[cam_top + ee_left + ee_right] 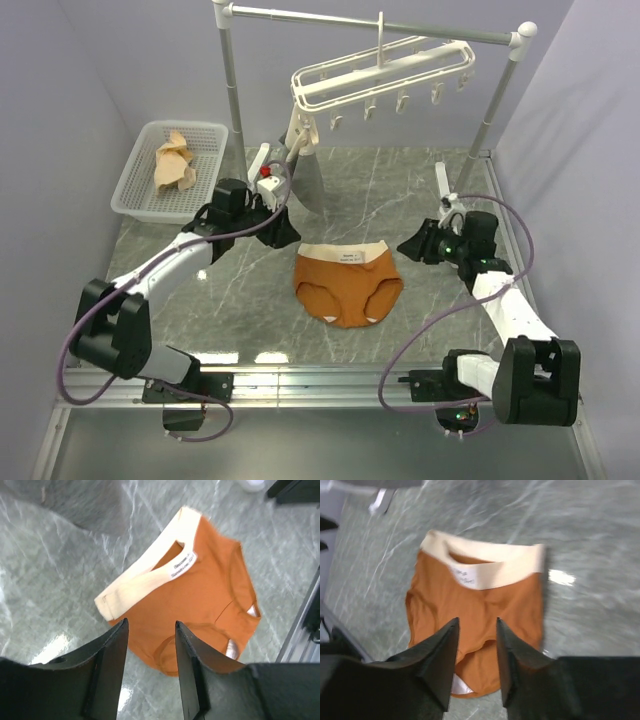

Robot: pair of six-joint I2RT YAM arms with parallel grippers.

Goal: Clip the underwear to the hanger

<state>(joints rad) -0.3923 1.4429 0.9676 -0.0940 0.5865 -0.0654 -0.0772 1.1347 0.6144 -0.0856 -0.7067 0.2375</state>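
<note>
Nothing is being clipped yet, as far as I can judge: the underwear [347, 285] is lying flat on the grey marbled tabletop [240, 300], its pale waistband [345, 247] turned away from the arms' bases and its little label [181, 565] showing, and neither gripper is touching it. The left gripper [285, 235] is hanging just left of the waistband's corner, its jaws standing partly open with nothing between them. The right gripper [408, 247] is hanging just right of the opposite corner, its jaws likewise parted and empty. So the whole job is waiting to be done: taking hold of the waistband, lifting it, and getting it into a clip. Well beyond the underwear and above it, the white hanger [385, 80] is dangling tilted by its hook from a grey metal rail [370, 22] on grey posts, and its row of small clips [400, 100] is hanging free. Beyond the underwear's left side, a grey-and-beige garment [308, 180] is drooping beneath the hanger's lower end; how it is fastened I cannot tell. Farther left of the underwear, a white mesh basket [135, 195] is holding a crumpled tan cloth [173, 160]. Pale lavender walls are closing in the table on three sides.
</note>
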